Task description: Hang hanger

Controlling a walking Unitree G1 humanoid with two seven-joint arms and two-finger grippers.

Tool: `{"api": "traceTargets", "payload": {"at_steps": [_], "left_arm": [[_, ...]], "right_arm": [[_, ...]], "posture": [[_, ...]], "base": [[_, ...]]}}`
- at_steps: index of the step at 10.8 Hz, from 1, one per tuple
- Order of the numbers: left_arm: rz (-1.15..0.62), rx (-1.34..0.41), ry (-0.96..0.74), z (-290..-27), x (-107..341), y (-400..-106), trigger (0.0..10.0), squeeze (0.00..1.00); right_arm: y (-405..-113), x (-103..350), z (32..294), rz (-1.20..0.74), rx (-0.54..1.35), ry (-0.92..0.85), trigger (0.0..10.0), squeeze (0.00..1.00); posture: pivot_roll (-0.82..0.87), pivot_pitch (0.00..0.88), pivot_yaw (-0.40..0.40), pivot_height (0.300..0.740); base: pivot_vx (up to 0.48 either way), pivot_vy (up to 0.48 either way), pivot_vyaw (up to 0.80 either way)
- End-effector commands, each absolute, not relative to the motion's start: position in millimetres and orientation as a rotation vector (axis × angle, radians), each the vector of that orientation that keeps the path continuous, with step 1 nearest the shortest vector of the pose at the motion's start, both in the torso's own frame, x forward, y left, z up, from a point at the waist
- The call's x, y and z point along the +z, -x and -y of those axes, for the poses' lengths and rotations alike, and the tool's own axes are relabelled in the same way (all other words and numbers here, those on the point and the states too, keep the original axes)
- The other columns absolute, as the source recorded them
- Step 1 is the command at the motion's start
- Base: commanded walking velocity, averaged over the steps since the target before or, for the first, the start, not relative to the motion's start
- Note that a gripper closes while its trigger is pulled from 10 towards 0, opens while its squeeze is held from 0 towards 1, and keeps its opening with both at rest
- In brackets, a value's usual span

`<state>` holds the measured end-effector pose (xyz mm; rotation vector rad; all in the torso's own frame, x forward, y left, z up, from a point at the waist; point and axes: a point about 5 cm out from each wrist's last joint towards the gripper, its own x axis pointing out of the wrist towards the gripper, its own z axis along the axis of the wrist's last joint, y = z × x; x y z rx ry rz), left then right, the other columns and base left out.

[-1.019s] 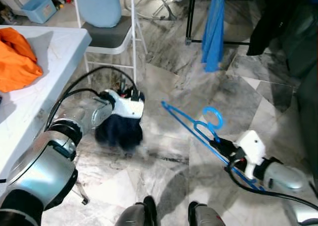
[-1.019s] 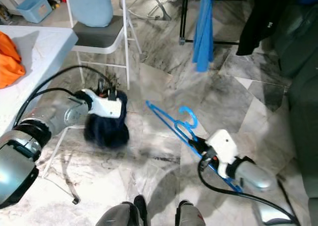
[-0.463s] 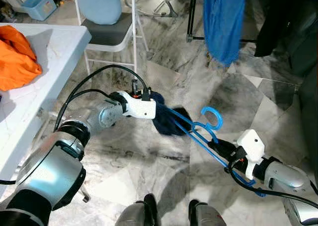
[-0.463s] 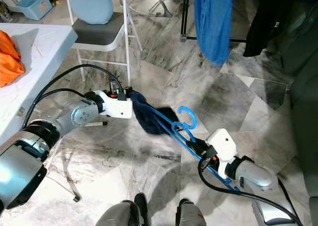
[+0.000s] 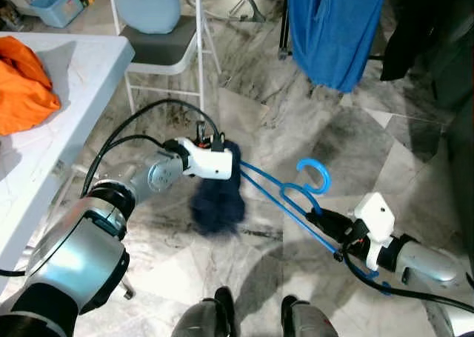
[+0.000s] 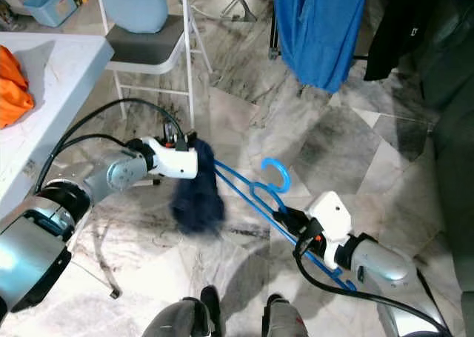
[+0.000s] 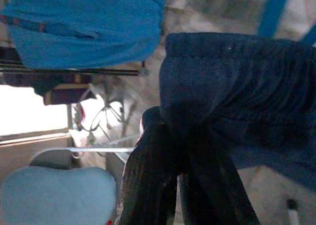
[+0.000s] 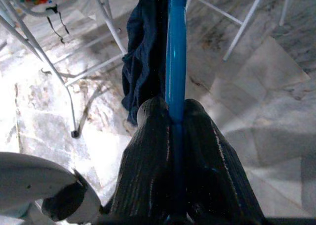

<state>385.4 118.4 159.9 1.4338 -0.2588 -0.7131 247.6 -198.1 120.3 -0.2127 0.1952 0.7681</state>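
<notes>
Well above the marble floor (image 5: 348, 141), holding the blue hanger (image 5: 292, 196) in mid-air with the right gripper (image 5: 324, 218) pinched tight on its bar, hook pointing up. Reaching the left gripper (image 5: 229, 159) across to the hanger's far tip, fingers closed on a dark blue garment (image 5: 217, 202) dangling there. Judging the task early: still dressing the hanger, hanging it on the black rack (image 5: 284, 37) beyond not yet done.

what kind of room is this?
Likely a laundry or clothes-sorting corner of a home: a blue garment hangs on a black rack, an orange garment lies on a white table, and a folding chair stands on the marble floor.
</notes>
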Motion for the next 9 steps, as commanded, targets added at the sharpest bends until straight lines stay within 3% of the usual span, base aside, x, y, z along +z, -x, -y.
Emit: {"api": "traceTargets", "payload": {"at_steps": [1, 9], "left_arm": [[0.204, -0.729, -1.451, -125.7, 150.5, -383.2, 10.0, 0.00], [0.075, -0.674, -1.523, -144.0, 133.8, -382.6, 10.0, 0.00]], "right_arm": [[-245.7, 127.1, 197.6, -0.175, 0.788, 0.207, 10.0, 0.00], [-232.9, 131.3, 209.8, -0.255, 0.834, 0.214, 10.0, 0.00]], "posture": [[-0.09, 0.276, 0.143, 0.740], [-0.10, 0.272, 0.151, 0.740]], "base": [[0.000, 0.000, 0.00], [0.000, 0.000, 0.00]]}}
